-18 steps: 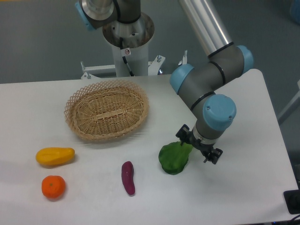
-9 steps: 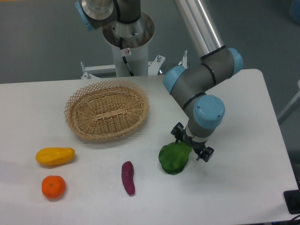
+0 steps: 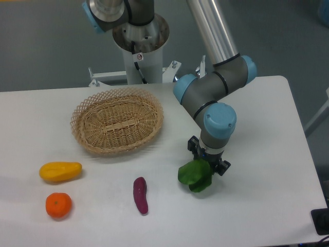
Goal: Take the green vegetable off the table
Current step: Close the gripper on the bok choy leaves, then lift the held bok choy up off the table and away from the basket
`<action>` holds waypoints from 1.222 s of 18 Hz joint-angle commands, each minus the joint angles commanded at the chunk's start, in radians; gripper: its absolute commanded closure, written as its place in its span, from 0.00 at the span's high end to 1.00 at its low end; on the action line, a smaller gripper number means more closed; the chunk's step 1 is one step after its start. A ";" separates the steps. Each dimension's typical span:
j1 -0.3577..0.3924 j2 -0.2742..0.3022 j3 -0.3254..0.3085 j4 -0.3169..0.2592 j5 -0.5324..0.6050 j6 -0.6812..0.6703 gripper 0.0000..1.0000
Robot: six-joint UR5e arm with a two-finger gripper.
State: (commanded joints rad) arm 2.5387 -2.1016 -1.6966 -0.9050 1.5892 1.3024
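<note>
The green vegetable point(image 3: 194, 176) is a dark green leafy toy at the front middle right of the white table point(image 3: 267, 154). My gripper point(image 3: 207, 163) points down right over its upper right end and has only begun to close around it. The leaves hang tilted out to the lower left of the fingers. The pale stalk end is hidden under the gripper. I cannot tell whether the vegetable still touches the tabletop.
A wicker basket point(image 3: 117, 122) stands at the middle left. A purple eggplant-like piece point(image 3: 140, 195) lies left of the vegetable. A yellow fruit point(image 3: 60, 171) and an orange point(image 3: 58, 205) lie at the front left. The arm's base column point(image 3: 140, 41) stands behind the table.
The gripper has moved left, over the vegetable's stalk end, and begun to close around it. The vegetable has tipped from lying flat and round to a tilted, narrower shape.
</note>
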 joint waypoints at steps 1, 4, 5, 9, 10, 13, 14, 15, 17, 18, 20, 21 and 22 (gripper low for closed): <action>0.000 0.002 0.002 -0.002 0.002 -0.006 0.20; 0.003 0.020 0.009 -0.008 -0.012 -0.008 0.02; 0.005 0.023 0.014 -0.011 -0.012 -0.009 0.02; 0.008 0.043 0.035 -0.012 -0.011 -0.015 0.03; 0.009 0.046 0.044 -0.012 -0.012 -0.018 0.03; 0.014 0.055 0.071 -0.012 -0.017 -0.070 0.03; 0.014 0.055 0.083 -0.012 -0.024 -0.072 0.04; 0.015 0.054 0.107 -0.015 -0.035 -0.075 0.04; 0.017 0.048 0.139 -0.024 -0.046 -0.075 0.04; 0.021 0.045 0.155 -0.041 -0.045 -0.075 0.04; 0.029 0.043 0.195 -0.098 -0.044 -0.071 0.04; 0.040 0.040 0.219 -0.135 -0.046 -0.069 0.04; 0.043 0.035 0.245 -0.168 -0.046 -0.068 0.04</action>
State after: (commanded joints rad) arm 2.5817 -2.0662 -1.4514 -1.0734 1.5432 1.2348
